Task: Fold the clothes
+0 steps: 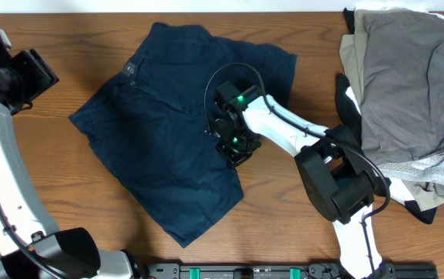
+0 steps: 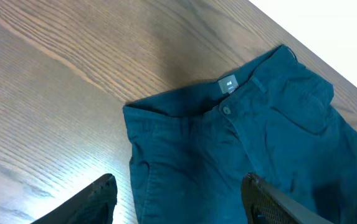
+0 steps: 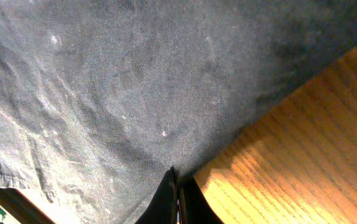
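Overhead, we see the dark navy blue cloth shorts (image 1: 160,132) lying spread and fairly flat on the brown wooden table (image 1: 67,31). The waistband points toward the far left, and the two short legs run toward the right and the near edge. A heap of grey, beige and white-patterned garments (image 1: 415,101) sits well apart at the right.

The right gripper (image 1: 233,143) is down on the shorts' right edge, about where the two legs meet. In its wrist view the fingertips (image 3: 169,190) are pressed together, creases in the cloth run in toward them, and bare wood shows just beside them. We take this as a pinch on the fabric edge. The left gripper (image 2: 178,202) hangs with its fingers apart and nothing between them, looking across at the waistband, its label and its button.

We judge that the shorts are still being straightened: the grasp is made but no cloth is lifted. The next move calls for dragging this pinched edge to the far right, away from the waistband side. It should stay low enough that the cloth stays flat. The left gripper could take or pin the waistband to keep the shorts square.
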Controlling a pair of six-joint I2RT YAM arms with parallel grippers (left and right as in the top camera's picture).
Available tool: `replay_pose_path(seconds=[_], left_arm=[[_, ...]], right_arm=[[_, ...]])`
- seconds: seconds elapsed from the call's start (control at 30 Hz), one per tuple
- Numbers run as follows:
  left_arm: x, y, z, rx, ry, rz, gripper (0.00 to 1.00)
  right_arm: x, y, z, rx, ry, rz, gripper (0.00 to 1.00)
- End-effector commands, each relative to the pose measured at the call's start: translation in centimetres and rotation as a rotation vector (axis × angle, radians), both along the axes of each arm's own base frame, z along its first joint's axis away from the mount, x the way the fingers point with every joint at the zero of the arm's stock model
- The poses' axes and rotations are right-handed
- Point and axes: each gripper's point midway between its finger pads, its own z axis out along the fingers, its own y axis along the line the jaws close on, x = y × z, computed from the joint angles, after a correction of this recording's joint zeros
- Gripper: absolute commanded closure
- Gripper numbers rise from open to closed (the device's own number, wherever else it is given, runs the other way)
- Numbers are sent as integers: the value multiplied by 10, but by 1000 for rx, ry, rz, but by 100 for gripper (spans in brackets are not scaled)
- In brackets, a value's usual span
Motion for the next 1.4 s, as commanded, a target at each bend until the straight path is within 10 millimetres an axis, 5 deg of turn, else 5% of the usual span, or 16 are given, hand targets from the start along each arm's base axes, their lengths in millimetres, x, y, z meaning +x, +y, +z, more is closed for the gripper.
replay_pose_path(seconds=[0.0, 0.4, 0.73, 0.87, 0.97, 1.03, 1.23, 1.37], left_arm=[[-1, 1, 4, 9, -7, 7, 34], [-3, 0, 2, 4, 7, 5, 35], [-14, -5, -6, -21, 61, 4, 35], [-18, -7, -8, -25, 78, -3, 35], [-22, -12, -10, -26, 95, -21, 40], [-26, -20, -8, -14, 109, -62, 41], [-43, -46, -6, -13, 156, -136, 40], [-64, -60, -12, -42, 242, -157, 40]], right_arm=[[10, -13, -2, -31, -27, -19, 99], [111, -115, -7, -61, -175, -324, 99], [192, -176, 10, 15, -390, -495, 99], [195, -179, 39, 86, -356, -529, 96], [193, -173, 71, 137, -361, -515, 51], [190, -170, 101, 151, -388, -507, 38], [160, -165, 173, 151, -428, -575, 28], [124, -164, 195, 79, -392, -624, 25]])
